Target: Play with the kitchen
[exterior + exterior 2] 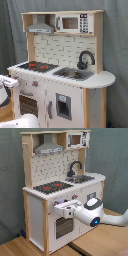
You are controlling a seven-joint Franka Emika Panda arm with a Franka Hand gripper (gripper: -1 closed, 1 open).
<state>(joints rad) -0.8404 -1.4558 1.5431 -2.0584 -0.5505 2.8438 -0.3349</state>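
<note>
The kitchen (60,70) is a tall white and light-wood toy with a black-and-red stovetop (35,65), a black faucet (85,59) over the sink (75,74), and a grey hood (40,27). In the second exterior view the kitchen (37,215) stands on a wooden surface. My white arm reaches in from the second exterior view's right. The gripper (61,208) sits right in front of the knob panel, just above the windowed oven door (62,228). In the first exterior view only the gripper's (7,81) tip shows at the left edge, beside the kitchen's front corner.
A toy microwave (75,23) sits on the top shelf beside the hood. A grey curtain (117,45) hangs behind the kitchen. A wooden tabletop (95,245) lies under my arm (112,220). A white rounded object (20,122) shows at the first exterior view's bottom left.
</note>
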